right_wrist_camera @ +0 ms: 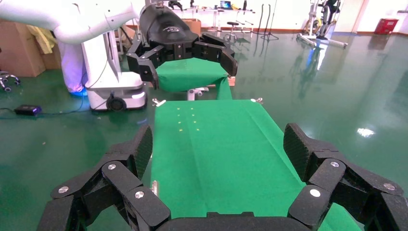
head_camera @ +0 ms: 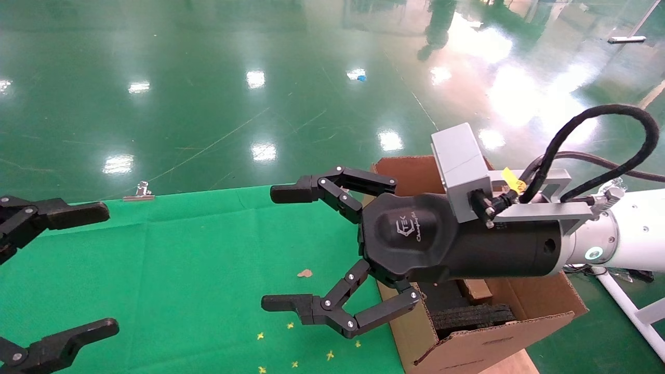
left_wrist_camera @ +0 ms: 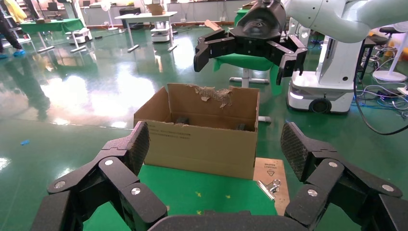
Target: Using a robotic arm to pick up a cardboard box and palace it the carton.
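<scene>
1. The box is not on the green counter point(head_camera: 182, 270) in any view; a brown piece inside the carton point(head_camera: 524, 306) may be it.
2. The carton, beside the counter, holds black foam point(head_camera: 467, 314).
3. The right hand point(head_camera: 283, 249) is wide open and empty, just past the carton.
4. The left hand point(head_camera: 78, 270), far from the carton, is open too.

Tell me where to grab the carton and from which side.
Pinch the carton by the straight top edge of its plain wall facing the green table, coming down from above, since it stands upright and open-topped. Avoid the torn flap, which would likely give. The open right gripper hovers nearest.
</scene>
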You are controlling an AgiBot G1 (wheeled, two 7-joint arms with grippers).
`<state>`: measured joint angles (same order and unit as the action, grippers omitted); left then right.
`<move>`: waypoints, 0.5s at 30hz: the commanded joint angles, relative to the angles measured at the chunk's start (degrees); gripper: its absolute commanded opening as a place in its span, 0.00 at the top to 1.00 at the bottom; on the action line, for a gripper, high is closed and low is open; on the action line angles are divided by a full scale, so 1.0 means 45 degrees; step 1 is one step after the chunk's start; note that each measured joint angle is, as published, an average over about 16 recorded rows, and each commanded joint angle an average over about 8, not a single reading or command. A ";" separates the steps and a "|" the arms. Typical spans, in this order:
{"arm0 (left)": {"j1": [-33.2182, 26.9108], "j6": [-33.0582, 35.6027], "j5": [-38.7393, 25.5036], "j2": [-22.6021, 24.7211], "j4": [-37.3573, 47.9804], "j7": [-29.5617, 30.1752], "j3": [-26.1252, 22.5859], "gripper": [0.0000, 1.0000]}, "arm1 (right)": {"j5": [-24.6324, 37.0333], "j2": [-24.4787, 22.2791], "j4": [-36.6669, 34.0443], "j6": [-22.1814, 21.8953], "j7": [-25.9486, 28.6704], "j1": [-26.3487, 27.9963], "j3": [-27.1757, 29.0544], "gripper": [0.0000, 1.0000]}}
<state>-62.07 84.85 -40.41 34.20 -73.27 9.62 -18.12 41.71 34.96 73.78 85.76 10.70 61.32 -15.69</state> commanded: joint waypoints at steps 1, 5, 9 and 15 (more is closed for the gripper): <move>0.0000 0.0000 0.0000 0.0000 0.0000 0.0000 0.0000 0.00 | 0.0014 0.0002 -0.0016 -0.0007 0.0004 0.0016 -0.0023 0.00; 0.0000 0.0001 0.0000 0.0000 0.0000 0.0000 0.0000 0.00 | 0.0023 0.0005 -0.0036 -0.0012 0.0007 0.0036 -0.0049 0.00; 0.0000 0.0001 0.0000 0.0000 0.0000 0.0000 0.0000 0.00 | 0.0027 0.0008 -0.0048 -0.0016 0.0011 0.0051 -0.0069 0.00; 0.0000 0.0002 0.0000 0.0000 0.0000 0.0000 0.0000 0.00 | 0.0032 0.0012 -0.0060 -0.0020 0.0016 0.0064 -0.0089 0.00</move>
<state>-62.07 84.86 -40.41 34.20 -73.27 9.62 -18.12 41.86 35.01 73.52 85.68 10.77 61.60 -16.08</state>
